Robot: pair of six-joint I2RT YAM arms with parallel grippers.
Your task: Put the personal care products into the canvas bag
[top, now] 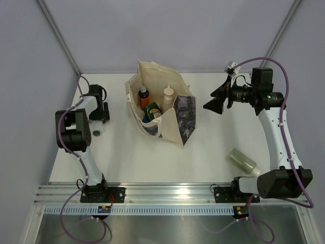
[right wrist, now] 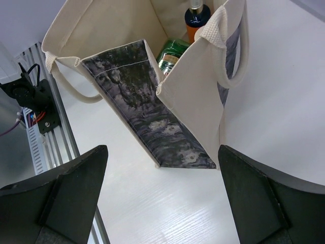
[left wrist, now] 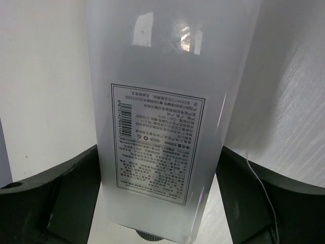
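The cream canvas bag [top: 175, 124] stands open at the table's middle. It holds an orange spray bottle [top: 144, 96], a beige bottle [top: 167, 95] and a green bottle [top: 152, 111]. A sage-green bottle [top: 244, 161] lies on the table at the near right. My left gripper [top: 99, 118] points down at the far left with its jaws wide open on either side of a translucent grey tube [left wrist: 162, 76], which has a printed label and a dark cap. My right gripper [top: 212, 101] hangs open and empty to the right of the bag [right wrist: 193, 101].
The right wrist view looks down into the bag at the orange spray bottle [right wrist: 195, 20] and the green bottle [right wrist: 170, 53]. A metal rail [top: 162, 193] runs along the near edge. Grey walls close off the back and both sides.
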